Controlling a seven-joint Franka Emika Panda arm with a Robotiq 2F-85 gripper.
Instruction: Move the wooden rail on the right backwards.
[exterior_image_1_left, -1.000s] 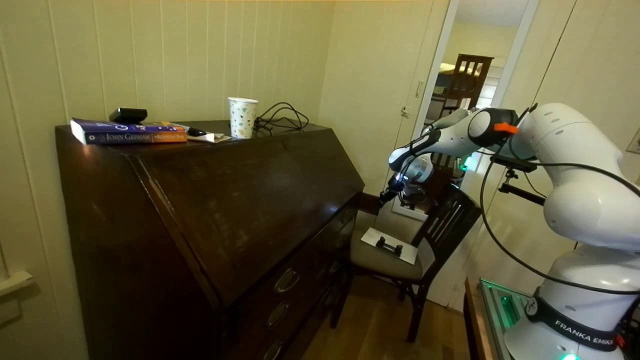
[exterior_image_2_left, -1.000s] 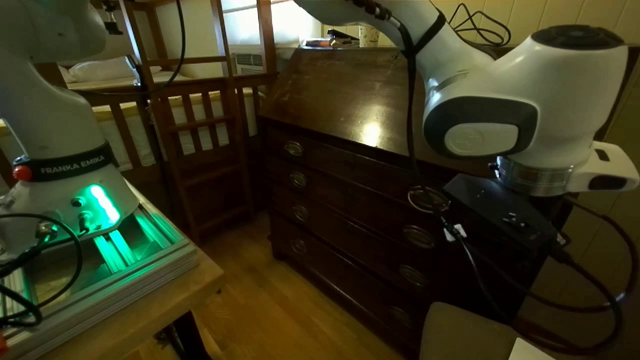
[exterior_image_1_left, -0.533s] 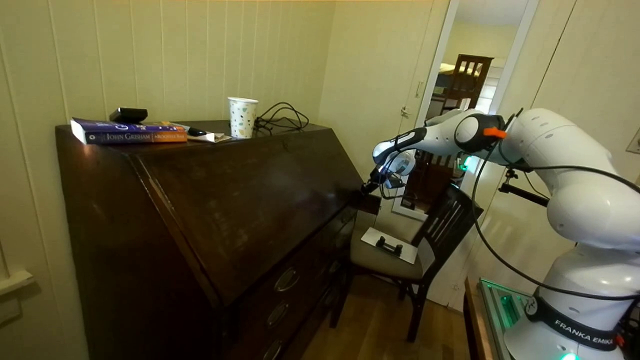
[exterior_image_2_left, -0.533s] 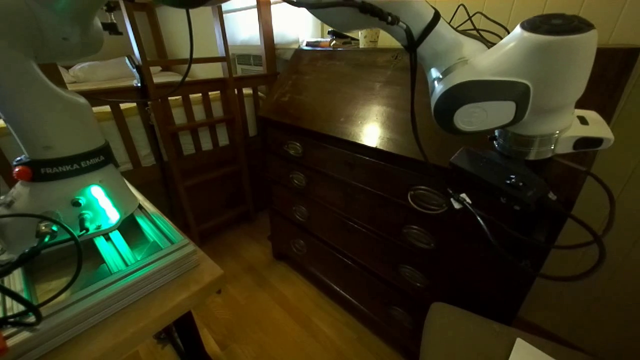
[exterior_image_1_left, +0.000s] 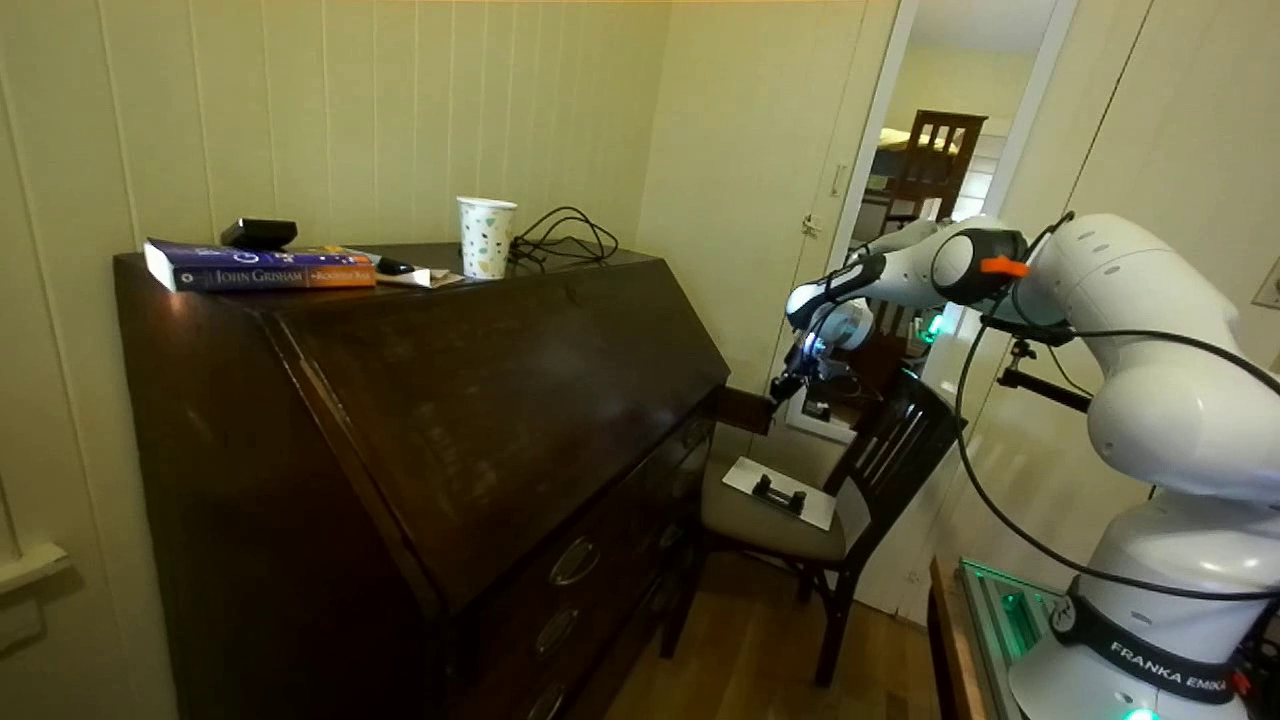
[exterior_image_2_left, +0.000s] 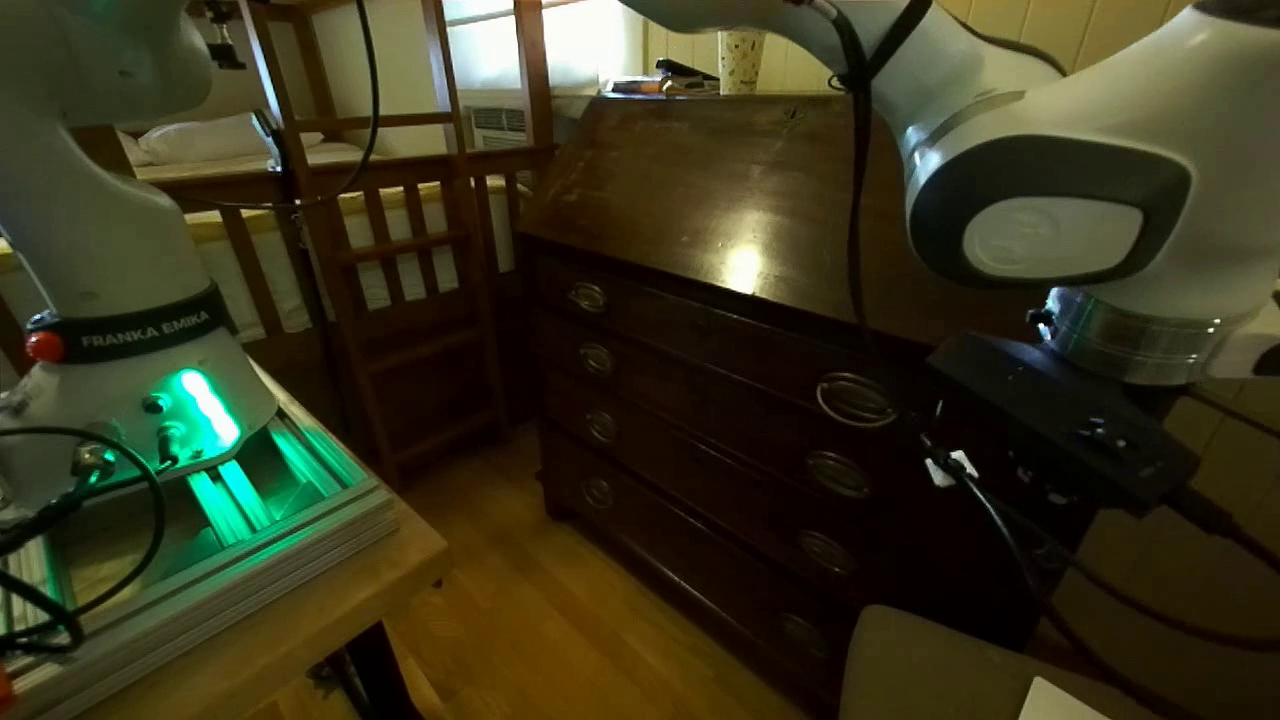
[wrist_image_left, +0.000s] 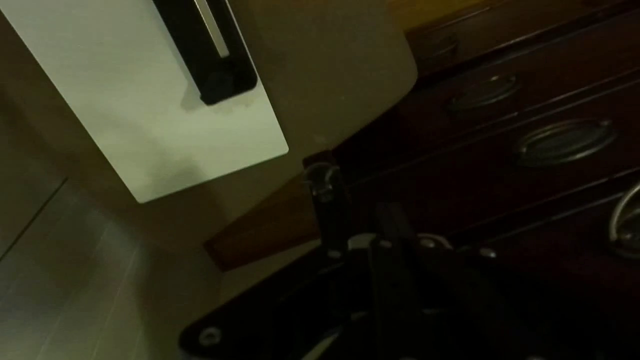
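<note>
The wooden rail (exterior_image_1_left: 745, 410) is a dark brown bar that sticks out from the right end of the slant-front desk (exterior_image_1_left: 520, 400). My gripper (exterior_image_1_left: 777, 394) is at the rail's outer end, close to its upper corner; I cannot tell whether they touch. In the wrist view my fingertips (wrist_image_left: 394, 217) appear together, with nothing seen between them, though the picture is very dark. A narrow dark upright shape with a small round glint (wrist_image_left: 324, 185) is a finger of my gripper; the rail is the brown bar to its lower left. In an exterior view the wrist camera (exterior_image_2_left: 1060, 420) and darkness hide rail and fingertips.
A dark chair (exterior_image_1_left: 900, 430) stands below my gripper; a white board (wrist_image_left: 150, 115) with a black handle lies on its seat. Brass handles (exterior_image_2_left: 855, 398) stand out from the desk's drawers. A cup (exterior_image_1_left: 487, 237), books (exterior_image_1_left: 270, 270) and cables (exterior_image_1_left: 565, 238) are on top.
My gripper first moved toward the desk above the rail, then moved back out and slightly down to the rail's outer end. The rail now seems to stick out slightly farther.
</note>
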